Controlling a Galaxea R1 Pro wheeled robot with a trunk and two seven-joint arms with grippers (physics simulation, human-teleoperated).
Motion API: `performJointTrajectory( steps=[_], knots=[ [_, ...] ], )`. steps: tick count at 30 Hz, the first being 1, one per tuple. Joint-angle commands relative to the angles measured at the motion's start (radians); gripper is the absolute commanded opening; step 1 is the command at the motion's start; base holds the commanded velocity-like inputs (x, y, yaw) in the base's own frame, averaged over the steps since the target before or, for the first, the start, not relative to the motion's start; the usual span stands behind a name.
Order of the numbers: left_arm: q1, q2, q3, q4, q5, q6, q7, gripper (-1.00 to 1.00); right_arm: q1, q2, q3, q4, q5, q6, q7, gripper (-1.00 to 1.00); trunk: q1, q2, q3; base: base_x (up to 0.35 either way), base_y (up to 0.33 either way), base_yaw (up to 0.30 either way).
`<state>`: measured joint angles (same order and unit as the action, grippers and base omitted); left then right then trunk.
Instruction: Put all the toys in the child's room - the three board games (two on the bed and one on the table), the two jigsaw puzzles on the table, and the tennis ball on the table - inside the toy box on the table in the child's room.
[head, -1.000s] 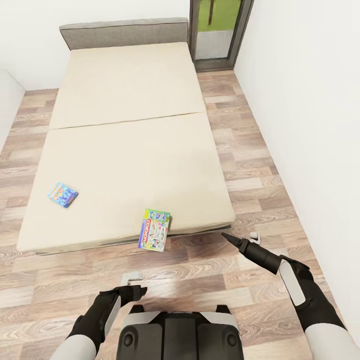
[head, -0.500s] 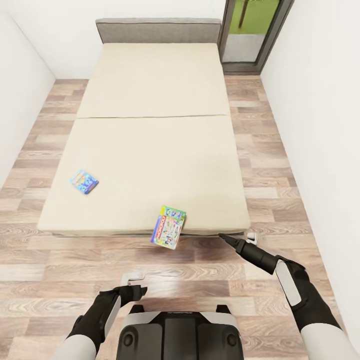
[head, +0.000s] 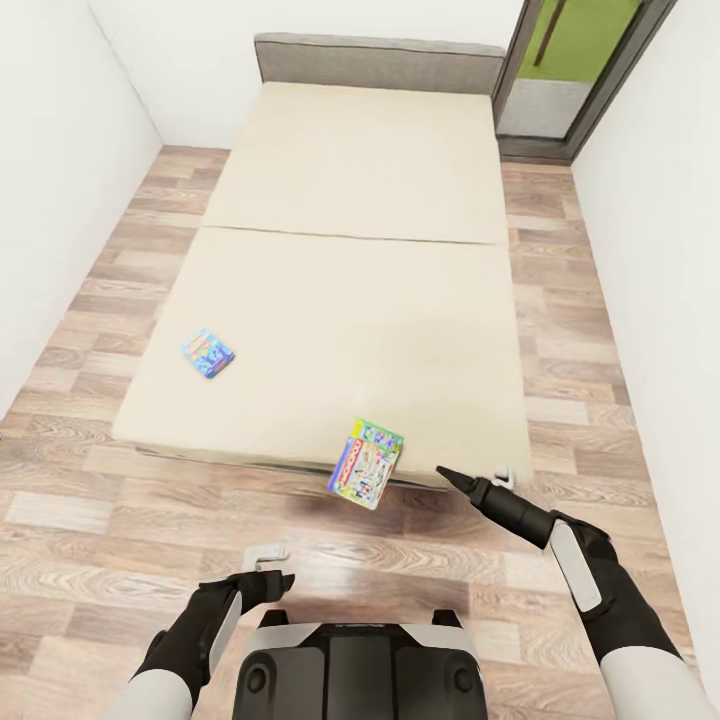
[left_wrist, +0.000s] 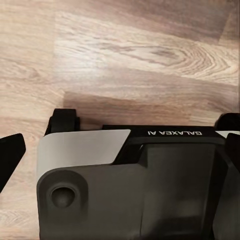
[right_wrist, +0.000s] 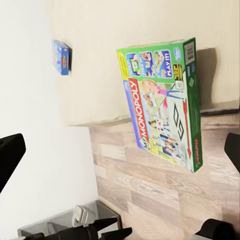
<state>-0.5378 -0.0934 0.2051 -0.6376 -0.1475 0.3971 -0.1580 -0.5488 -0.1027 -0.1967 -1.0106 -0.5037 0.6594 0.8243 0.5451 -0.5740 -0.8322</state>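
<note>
Two board games lie on the cream bed (head: 350, 300). A green-and-white Monopoly box (head: 367, 462) (right_wrist: 160, 100) sticks out over the mattress's front edge, above the wood floor. A light-blue game (head: 207, 352) (right_wrist: 61, 56) rests near the bed's left edge. My right gripper (head: 445, 472) (right_wrist: 121, 150) hovers low, just right of the Monopoly box and apart from it, with its fingertips spread wide. My left gripper (head: 275, 580) (left_wrist: 120, 145) hangs open over the floor beside my base, holding nothing. The table, toy box, jigsaw puzzles and tennis ball are out of view.
White walls close in on both sides of the bed. A grey headboard (head: 380, 60) stands at the far end, with a glass door (head: 570, 70) at the back right. Small white fittings (head: 265, 552) (head: 507, 478) sit on my arms. My base (head: 360, 665) is at the bottom.
The whole picture has shifted: the camera has swung, so the bed and both games now sit further right. Both arms hold the same pose.
</note>
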Motion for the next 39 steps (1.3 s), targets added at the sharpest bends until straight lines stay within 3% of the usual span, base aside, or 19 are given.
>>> performJointTrajectory(
  steps=[1,23,39],
  knots=[
    [0.000,-0.002,0.008,-0.002,-0.011,0.006,-0.009,1.00,0.000,0.000,-0.001,0.000,-0.005,0.006,0.001,1.00,0.001,-0.001,-0.001,0.139,-0.044,0.054],
    [0.000,-0.002,0.007,-0.002,-0.012,0.007,-0.010,1.00,0.000,0.000,0.001,0.000,-0.007,0.005,0.001,1.00,0.001,-0.001,0.016,0.018,-0.126,-0.090],
    [-0.001,0.002,0.009,-0.004,-0.011,0.008,-0.011,1.00,0.000,0.000,0.008,-0.034,0.002,0.006,0.000,1.00,0.001,-0.001,0.017,0.000,-0.018,-0.006]
  ],
)
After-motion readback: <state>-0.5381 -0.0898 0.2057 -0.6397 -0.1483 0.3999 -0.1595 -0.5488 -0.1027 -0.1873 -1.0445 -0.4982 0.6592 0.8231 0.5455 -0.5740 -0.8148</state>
